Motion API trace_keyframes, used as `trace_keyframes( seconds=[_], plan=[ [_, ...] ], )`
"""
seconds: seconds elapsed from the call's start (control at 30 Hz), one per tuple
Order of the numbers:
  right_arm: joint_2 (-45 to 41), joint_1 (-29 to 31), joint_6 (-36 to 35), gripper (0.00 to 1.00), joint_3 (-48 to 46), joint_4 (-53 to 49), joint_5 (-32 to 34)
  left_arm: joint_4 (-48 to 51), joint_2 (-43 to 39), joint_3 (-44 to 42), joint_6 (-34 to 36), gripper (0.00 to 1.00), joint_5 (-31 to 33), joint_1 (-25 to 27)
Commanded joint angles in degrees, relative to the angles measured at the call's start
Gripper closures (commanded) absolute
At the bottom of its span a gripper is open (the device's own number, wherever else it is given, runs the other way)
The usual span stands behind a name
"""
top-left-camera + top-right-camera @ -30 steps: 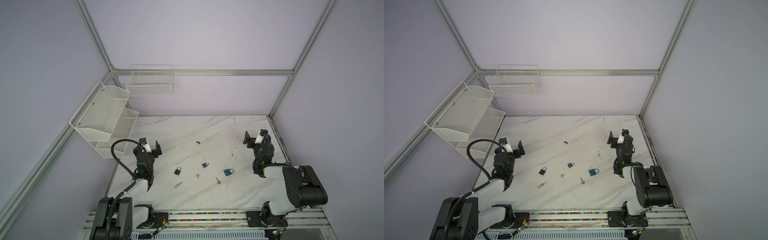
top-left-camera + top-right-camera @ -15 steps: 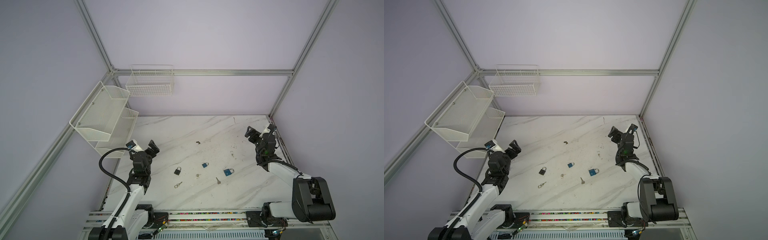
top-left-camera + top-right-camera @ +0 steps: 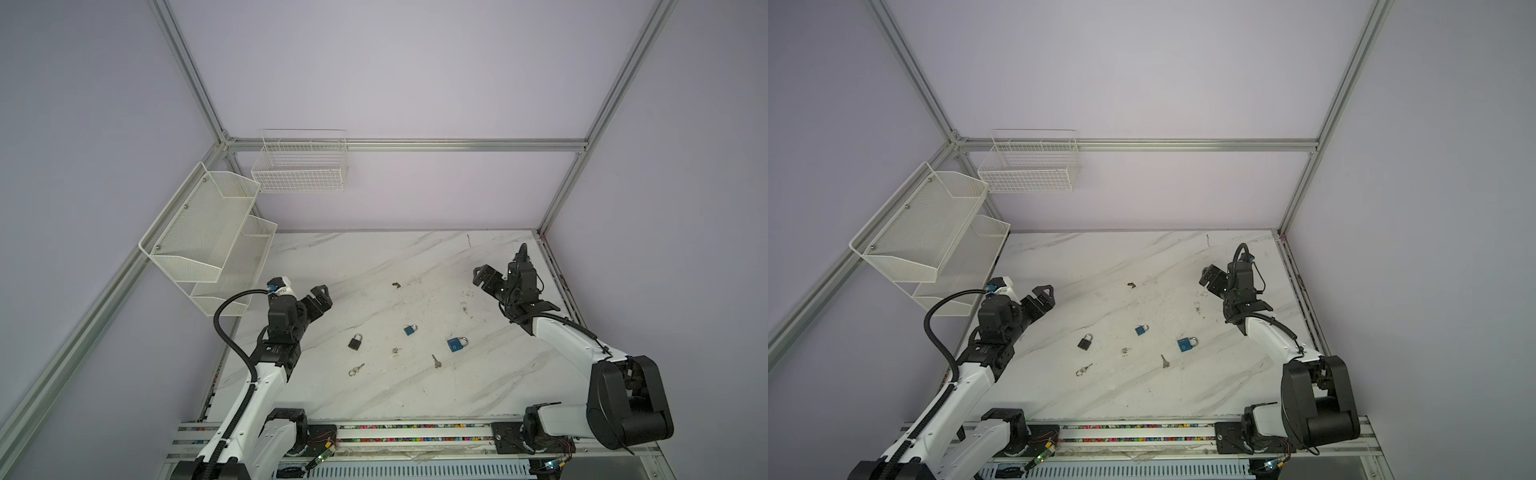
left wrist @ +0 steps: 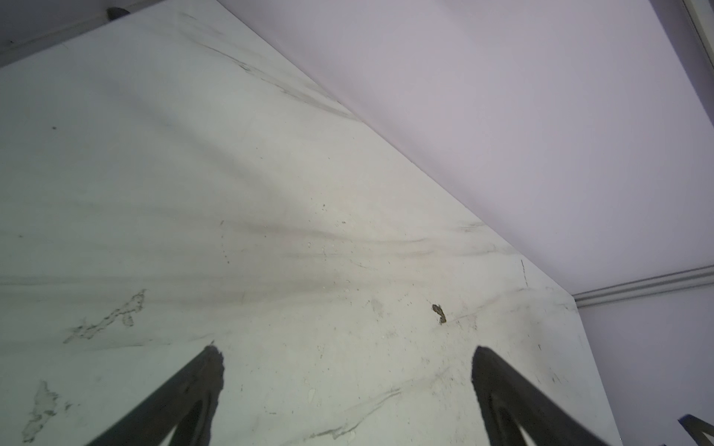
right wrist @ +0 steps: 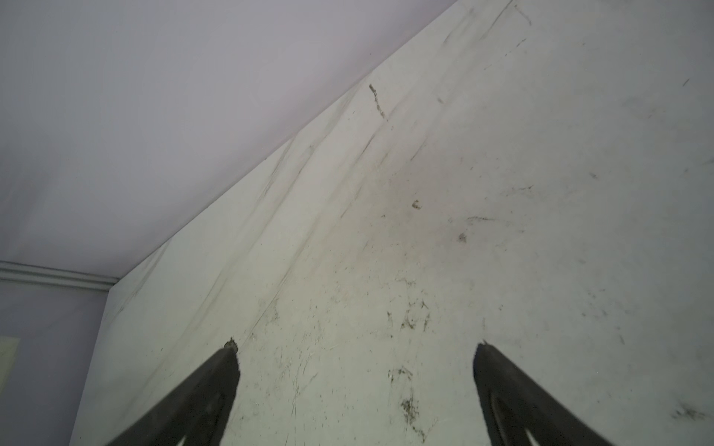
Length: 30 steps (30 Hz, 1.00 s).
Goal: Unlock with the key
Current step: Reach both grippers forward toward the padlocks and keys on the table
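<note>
I see both end effectors, left (image 3: 321, 296) and right (image 3: 485, 277), hanging wide apart and empty. The key (image 3: 435, 361) lies on the bench (image 3: 374, 257) frontward of both, just beside a blue padlock (image 3: 457, 344), its long axis roughly front-to-back. My right arm looks nearer.

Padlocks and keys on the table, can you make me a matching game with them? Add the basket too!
Things:
1. black padlock
2. bigger blue padlock
3. key with a ring
4. wire basket

Places:
A. hangs up high, behind the table
B. farthest left of the three padlocks
C. farthest right of the three padlocks
D. lies flat, just in front of the dark padlock

Right pairs: 1-B, 2-C, 3-D, 4-A
</note>
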State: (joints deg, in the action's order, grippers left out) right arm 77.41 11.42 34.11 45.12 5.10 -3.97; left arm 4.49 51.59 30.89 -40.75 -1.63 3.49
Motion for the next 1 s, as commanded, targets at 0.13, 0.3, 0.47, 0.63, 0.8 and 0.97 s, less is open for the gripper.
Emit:
trace_keyframes(
  seconds=[0.13, 0.3, 0.47, 0.63, 0.8, 0.97],
  plan=[
    [-0.92, 7.77, 2.19, 0.02, 4.42, -16.23, 0.18, 3.14, 0.85, 6.54, -2.58, 0.00, -3.75, 9.85],
    [-1.44, 13.01, 4.67, 0.03, 5.54, -23.65, 0.34, 4.16, 3.13, 7.24, -4.12, 0.00, -2.20, 17.65],
    [-2.30, 18.81, 8.16, 0.05, 5.94, -30.39, 1.94, 4.58, 6.15, 7.73, -6.59, 0.00, -2.41, 22.90],
    [-2.56, 24.59, 12.44, 0.14, 5.43, -36.34, 2.86, 4.72, 9.12, 8.39, -7.44, 0.00, -1.94, 27.94],
    [-4.38, 28.25, 17.67, 0.23, 2.56, -37.91, 2.12, 4.15, 10.37, 8.26, -9.96, 0.00, 0.84, 31.91],
    [-4.94, 31.71, 23.18, 0.32, -0.75, -36.30, 0.98, 1.78, 10.94, 7.68, -11.82, 0.00, 3.16, 34.76]
  ],
)
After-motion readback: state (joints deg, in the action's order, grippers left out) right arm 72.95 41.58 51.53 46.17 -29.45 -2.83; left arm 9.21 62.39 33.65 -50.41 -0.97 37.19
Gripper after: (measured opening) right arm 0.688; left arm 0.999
